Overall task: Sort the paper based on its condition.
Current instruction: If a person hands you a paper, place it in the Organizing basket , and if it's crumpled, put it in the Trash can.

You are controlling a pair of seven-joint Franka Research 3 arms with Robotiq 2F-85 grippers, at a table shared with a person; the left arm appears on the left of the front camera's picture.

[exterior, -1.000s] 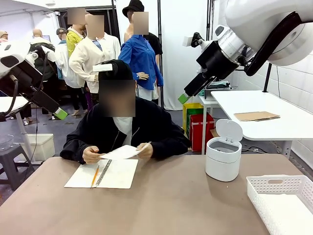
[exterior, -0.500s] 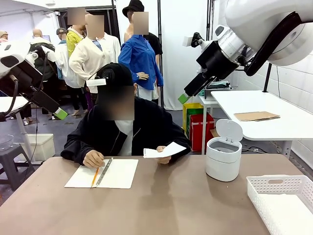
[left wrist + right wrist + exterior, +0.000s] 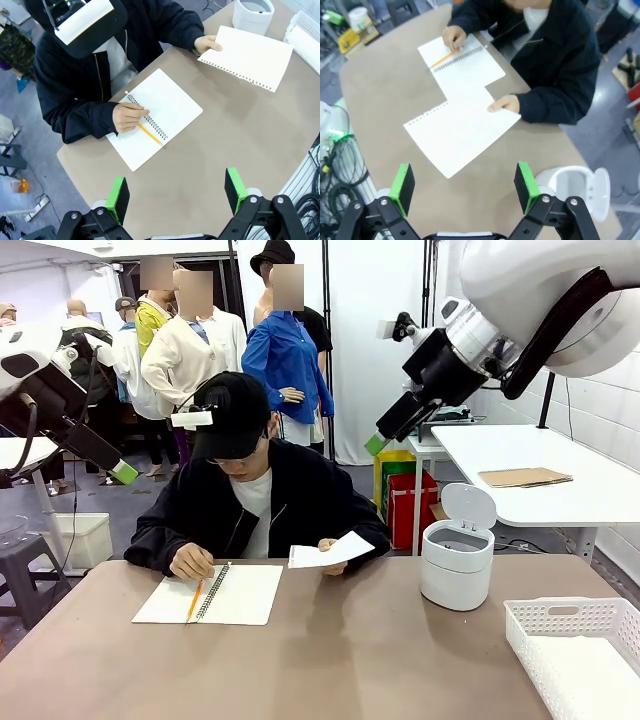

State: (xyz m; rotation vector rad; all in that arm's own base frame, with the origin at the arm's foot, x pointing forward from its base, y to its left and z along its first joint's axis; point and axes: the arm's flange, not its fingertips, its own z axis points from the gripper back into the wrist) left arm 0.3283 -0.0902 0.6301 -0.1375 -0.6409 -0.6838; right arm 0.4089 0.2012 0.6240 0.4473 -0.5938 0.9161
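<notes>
Here, in the front view, a person sits at the far side of the counter and holds a sheet of paper in one hand, just above the counter. The other hand rests on an open spiral notebook beside a yellow pencil. A white bin with its lid up and a white slotted basket stand toward the robot's right. The left jaws and the right jaws both hang high, well clear of the counter.

Left wrist view: the left jaws stand wide apart, and the green pads have nothing between them. The paper, perforated along one edge, is held at a corner, apart from the notebook.

Right wrist view: the right jaws are fully spread and empty above the paper.
</notes>
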